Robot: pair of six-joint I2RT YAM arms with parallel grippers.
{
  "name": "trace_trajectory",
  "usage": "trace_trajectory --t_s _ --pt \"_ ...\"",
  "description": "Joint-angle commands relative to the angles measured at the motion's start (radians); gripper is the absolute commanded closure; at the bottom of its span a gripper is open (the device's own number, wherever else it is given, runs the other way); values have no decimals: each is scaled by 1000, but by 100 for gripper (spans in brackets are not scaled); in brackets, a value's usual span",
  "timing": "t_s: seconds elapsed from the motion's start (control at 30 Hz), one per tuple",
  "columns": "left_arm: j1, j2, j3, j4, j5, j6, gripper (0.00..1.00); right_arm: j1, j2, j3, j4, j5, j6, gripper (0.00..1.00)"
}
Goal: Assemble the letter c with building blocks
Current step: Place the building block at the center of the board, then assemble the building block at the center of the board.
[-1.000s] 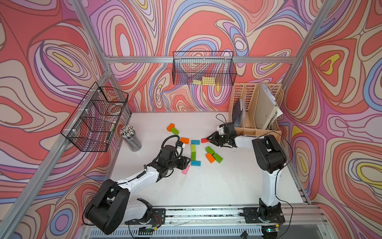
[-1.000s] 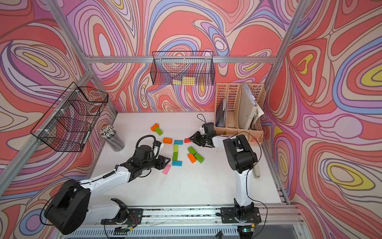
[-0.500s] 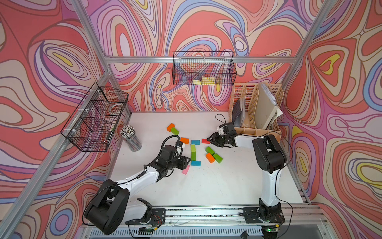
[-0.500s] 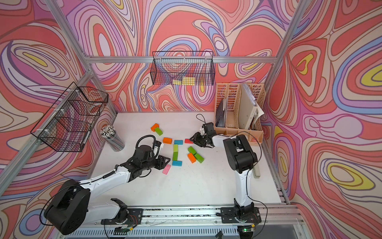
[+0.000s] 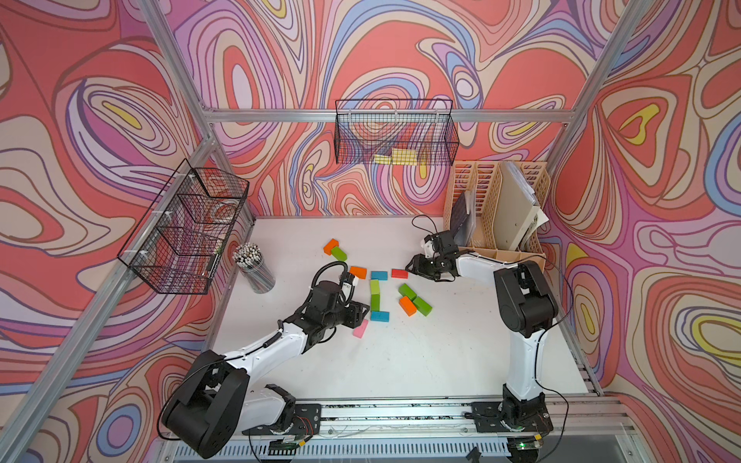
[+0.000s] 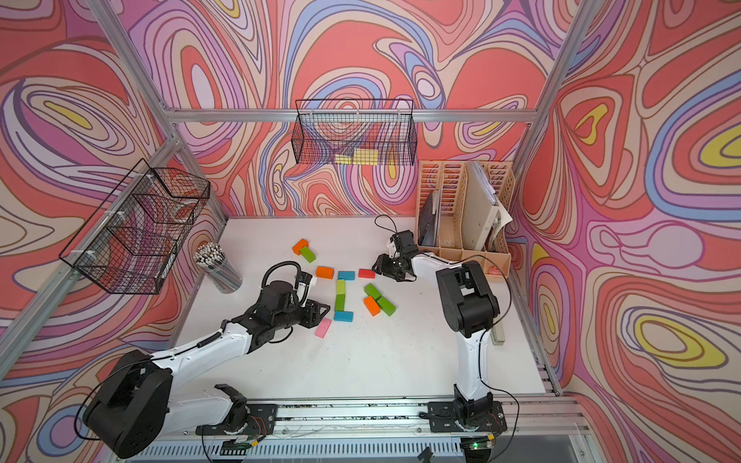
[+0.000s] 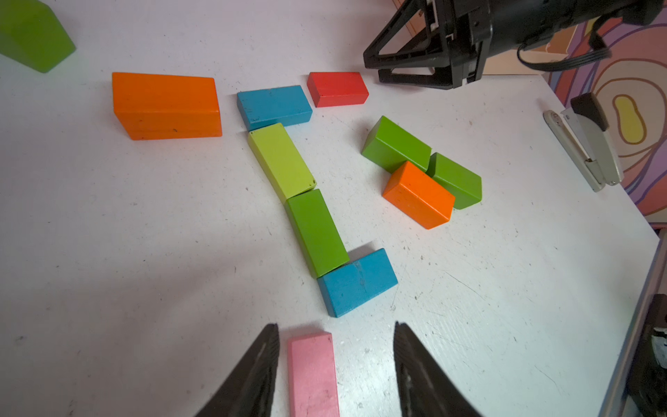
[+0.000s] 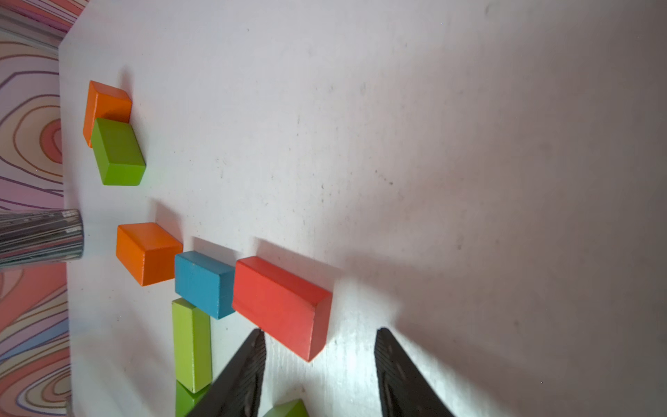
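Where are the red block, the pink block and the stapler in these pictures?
red block [image 7: 337, 88]: left wrist view, middle of top face.
pink block [image 7: 312, 372]: left wrist view, middle of top face.
stapler [image 7: 595, 148]: left wrist view, grey metal body.

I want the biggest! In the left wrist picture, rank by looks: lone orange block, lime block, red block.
1. lone orange block
2. lime block
3. red block, though farther off than lime

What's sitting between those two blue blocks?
Two blocks laid end to end: a lime block by the far blue block, a darker green block by the near blue block. The left wrist view shows it best.
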Motion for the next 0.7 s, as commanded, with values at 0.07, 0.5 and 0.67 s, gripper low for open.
trace_trajectory --t_s 0.07,0.5,0.67 --pt "4 -20 -50 15 1 6 46 -4 -63 52 -106 58 -320 33" --pt "4 -47 -68 32 15 1 47 -4 32 210 -266 -63 -757 26" --pt "4 -60 -72 23 10 7 47 -4 90 279 -351 -81 -879 32"
